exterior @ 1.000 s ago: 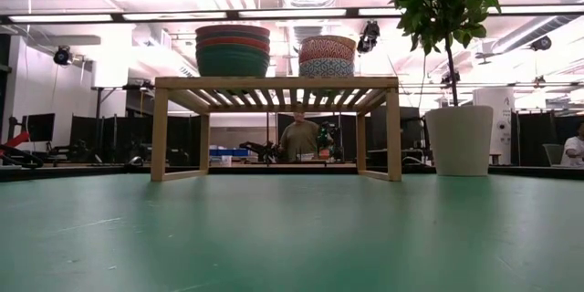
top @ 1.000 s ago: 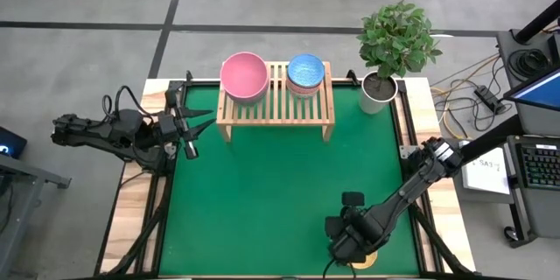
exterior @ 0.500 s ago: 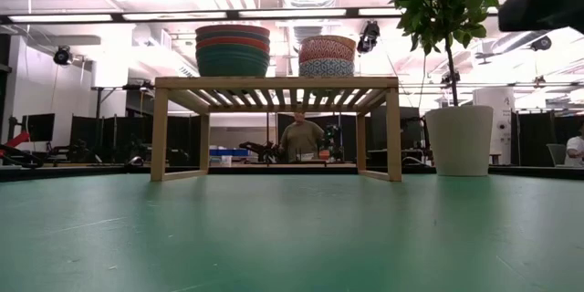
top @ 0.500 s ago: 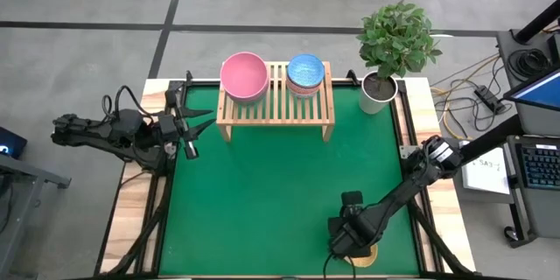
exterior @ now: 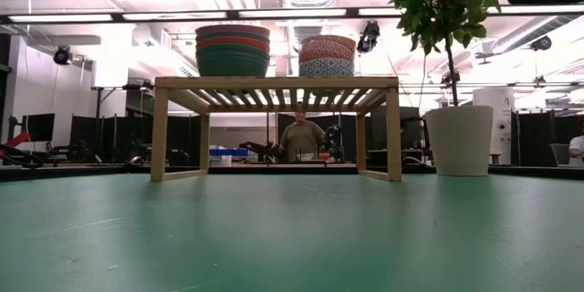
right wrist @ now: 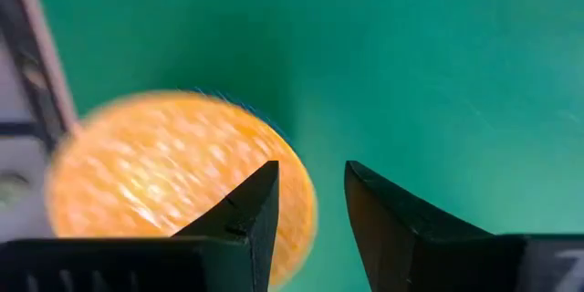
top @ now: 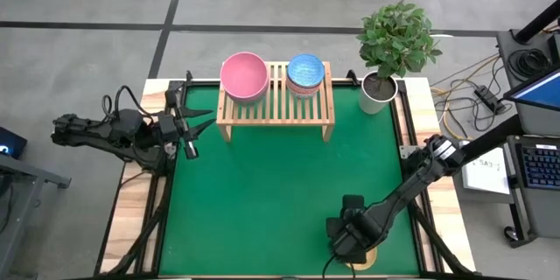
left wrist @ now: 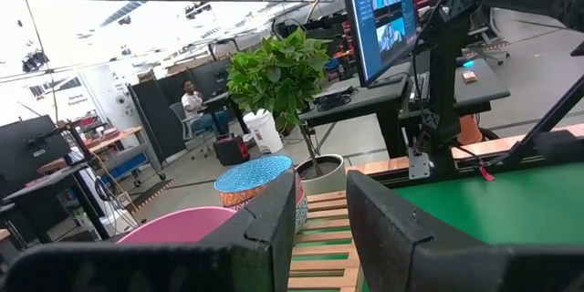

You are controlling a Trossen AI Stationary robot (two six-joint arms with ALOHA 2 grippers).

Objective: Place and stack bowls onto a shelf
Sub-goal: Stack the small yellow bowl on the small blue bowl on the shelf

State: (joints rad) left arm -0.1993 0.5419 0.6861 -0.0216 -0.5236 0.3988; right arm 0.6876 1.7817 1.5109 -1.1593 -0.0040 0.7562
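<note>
The right arm reaches from the bench's right edge diagonally toward its near edge, wrist bent down, so that the right hand (top: 350, 247) points at the mat beside the yellow bowl (top: 366, 258) at the near right part of the bench (top: 262, 192). In the right wrist view the two fingers (right wrist: 246, 214) stand apart with a narrow gap; the bowl's rim (right wrist: 182, 182) shows behind one finger and into the gap, and whether the fingers touch or clamp it cannot be told. The left arm is held high over the bench's left edge, extended level toward the shelf (top: 276, 109), with the left hand (top: 203, 121) just beside the shelf's left end; its fingers (left wrist: 274, 224) stand apart with nothing between them. The shelf stands at the far middle of the bench. On its slats are two stacks of bowls: the left stack (exterior: 233, 50), topped by a pink bowl (top: 243, 76), and the right stack (exterior: 327, 56), topped by a light blue bowl (top: 305, 72). A potted plant (top: 394, 48) stands at the far right corner. A person (exterior: 301, 137) shows beyond the bench, under the shelf, in the low view.
</note>
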